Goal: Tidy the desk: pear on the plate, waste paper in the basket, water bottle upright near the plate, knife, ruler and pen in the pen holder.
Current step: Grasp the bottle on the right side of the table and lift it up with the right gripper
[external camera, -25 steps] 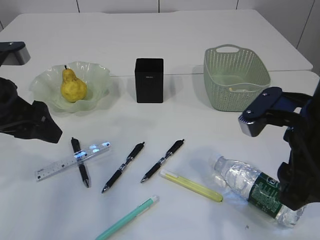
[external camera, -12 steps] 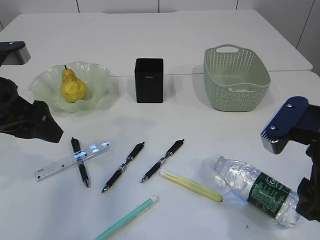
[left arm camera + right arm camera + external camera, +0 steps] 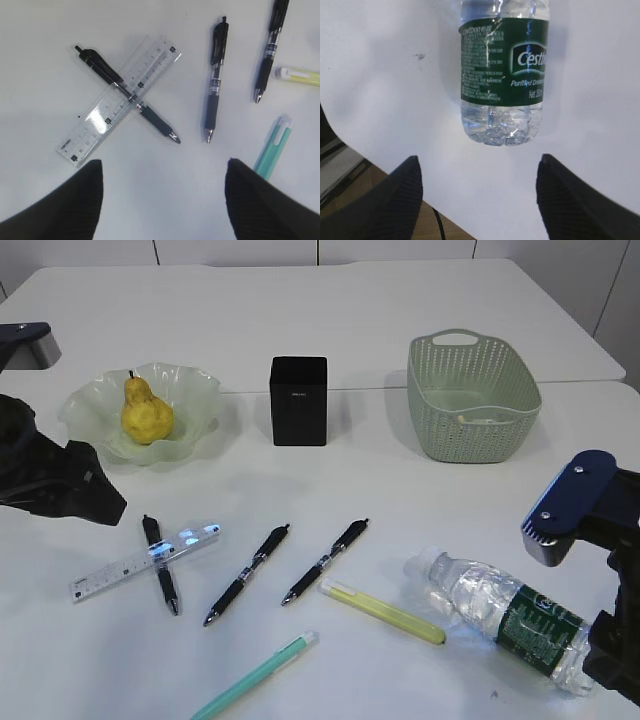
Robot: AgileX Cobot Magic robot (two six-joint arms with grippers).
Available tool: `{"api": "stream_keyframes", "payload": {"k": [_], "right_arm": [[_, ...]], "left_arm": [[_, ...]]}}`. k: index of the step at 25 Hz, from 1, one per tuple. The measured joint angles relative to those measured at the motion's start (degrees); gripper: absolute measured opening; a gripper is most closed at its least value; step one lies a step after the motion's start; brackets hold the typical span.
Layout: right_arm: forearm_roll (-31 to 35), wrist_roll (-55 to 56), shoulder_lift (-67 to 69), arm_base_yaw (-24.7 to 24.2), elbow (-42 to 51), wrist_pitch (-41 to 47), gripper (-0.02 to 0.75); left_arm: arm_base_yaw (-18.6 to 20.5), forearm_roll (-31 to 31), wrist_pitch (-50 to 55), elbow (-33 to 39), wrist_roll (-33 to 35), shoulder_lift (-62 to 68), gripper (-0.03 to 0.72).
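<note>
A yellow pear (image 3: 146,412) lies on the pale green plate (image 3: 197,390). The water bottle (image 3: 505,618) lies on its side at the front right; its base fills the top of the right wrist view (image 3: 503,75). My right gripper (image 3: 477,160) is open and empty just behind that base, by the table edge. My left gripper (image 3: 162,165) is open and empty above bare table, short of the clear ruler (image 3: 118,100) crossed by a black pen (image 3: 125,92). Two more black pens (image 3: 248,573), a yellow knife (image 3: 382,611) and a teal pen (image 3: 255,674) lie in front. The black pen holder (image 3: 298,400) stands at centre back.
A green mesh basket (image 3: 470,395) stands at the back right with a pale scrap inside. The table's front edge runs under my right gripper, with brown floor and a cable (image 3: 437,222) beyond it. My left arm (image 3: 60,485) hovers at the left edge.
My right arm has drawn back to the right and down, off the bottle. The bottle has shifted slightly to the left. The left arm has hardly moved.
</note>
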Motion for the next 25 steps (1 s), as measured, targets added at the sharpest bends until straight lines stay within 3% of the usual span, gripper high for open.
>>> {"api": "stream_keyframes", "payload": {"k": [14, 25], "right_arm": [[-0.7, -1.5, 0.0, -0.1, 0.0, -0.1, 0.479], [5.7, -1.8, 0.0, -2.1, -0.7, 1.5, 0.438]], "left_arm": [[0.0, 0.0, 0.0, 0.0, 0.0, 0.0, 0.537], [0.0, 0.0, -0.1, 0.0, 0.0, 0.0, 0.537]]}}
